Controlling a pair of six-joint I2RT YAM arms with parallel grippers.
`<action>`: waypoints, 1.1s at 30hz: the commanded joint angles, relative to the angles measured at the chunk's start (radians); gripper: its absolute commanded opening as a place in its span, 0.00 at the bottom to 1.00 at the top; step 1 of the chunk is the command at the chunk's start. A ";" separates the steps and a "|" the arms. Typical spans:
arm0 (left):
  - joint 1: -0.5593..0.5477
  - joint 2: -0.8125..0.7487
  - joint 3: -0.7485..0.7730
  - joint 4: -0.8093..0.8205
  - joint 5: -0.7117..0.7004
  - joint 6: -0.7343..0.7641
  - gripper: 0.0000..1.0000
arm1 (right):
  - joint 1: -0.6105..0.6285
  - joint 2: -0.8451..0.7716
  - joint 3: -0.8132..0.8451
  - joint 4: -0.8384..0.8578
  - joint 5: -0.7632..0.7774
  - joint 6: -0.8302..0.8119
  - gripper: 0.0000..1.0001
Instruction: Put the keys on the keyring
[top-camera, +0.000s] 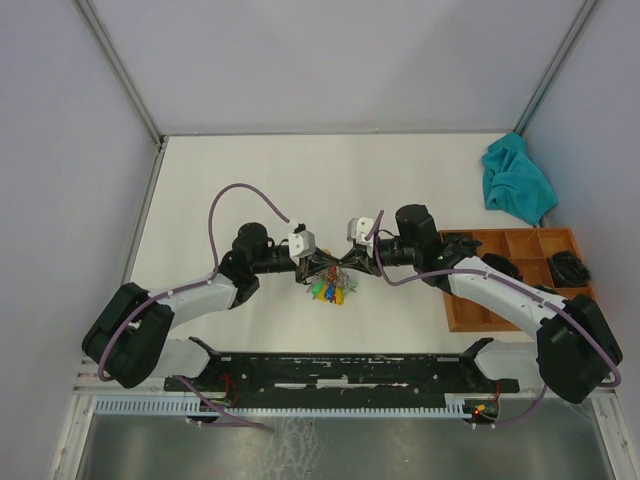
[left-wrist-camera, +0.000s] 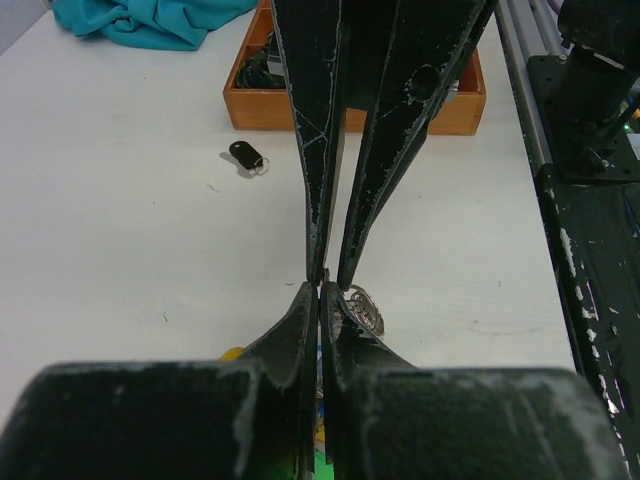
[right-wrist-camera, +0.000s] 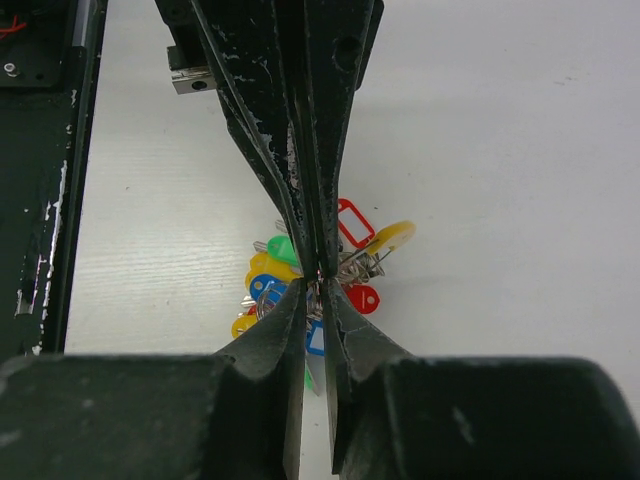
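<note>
The keyring (top-camera: 333, 291), a bunch with red, yellow, green and blue tags, hangs above mid-table from the gripper tips. My left gripper (left-wrist-camera: 322, 288) is pressed shut, tips at the bunch's silvery ring (left-wrist-camera: 367, 310). My right gripper (right-wrist-camera: 320, 285) meets it tip to tip from the opposite side. Its jaws stand a sliver apart with ring metal (right-wrist-camera: 360, 262) between them. A green-headed key (right-wrist-camera: 283, 248) lies in the bunch; I cannot tell whether it is loose. A black key (left-wrist-camera: 245, 155) lies loose on the table near the tray.
An orange wooden tray (top-camera: 463, 310) with dark items in its compartments stands beneath the right arm. A teal cloth (top-camera: 516, 180) is crumpled at the back right. The black base rail (top-camera: 340, 370) runs along the near edge.
</note>
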 joint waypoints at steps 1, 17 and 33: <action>0.001 0.001 0.017 0.077 0.038 -0.037 0.03 | 0.004 0.016 0.049 -0.005 -0.029 -0.019 0.16; 0.001 -0.014 -0.008 0.120 0.031 -0.084 0.09 | 0.004 0.011 0.063 -0.045 0.009 -0.037 0.01; 0.004 -0.007 -0.053 0.143 -0.008 -0.104 0.29 | 0.004 -0.005 0.063 -0.018 -0.006 -0.010 0.01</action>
